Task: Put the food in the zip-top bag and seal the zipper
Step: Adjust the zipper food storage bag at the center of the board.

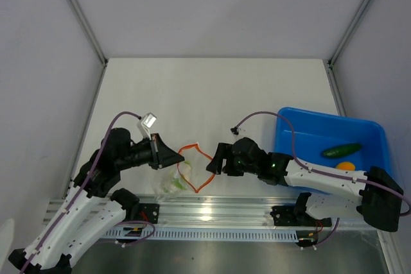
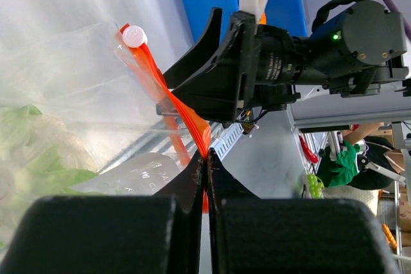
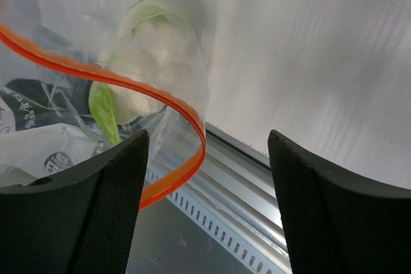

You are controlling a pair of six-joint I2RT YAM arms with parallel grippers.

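The zip-top bag (image 1: 172, 183) lies at the table's near edge between the arms, mouth held up. Its orange-red zipper (image 1: 198, 170) bows open in a loop. My left gripper (image 1: 182, 156) is shut on the zipper (image 2: 192, 120), the strip pinched between its fingertips (image 2: 207, 158). The pale green-white leafy lump (image 3: 142, 62) sits inside the bag. My right gripper (image 1: 214, 160) stands open at the mouth's other side; the zipper loop (image 3: 128, 88) curves past its left finger (image 3: 109, 210) and nothing is gripped. The cucumber (image 1: 341, 150) and yellow-orange fruit (image 1: 347, 166) lie in the tray.
A blue plastic tray (image 1: 302, 126) stands at the right, just behind the right forearm. The slotted metal rail (image 1: 212, 213) of the arm mounts runs along the near edge, directly under the bag. Grey walls bound the table on the left, right and back.
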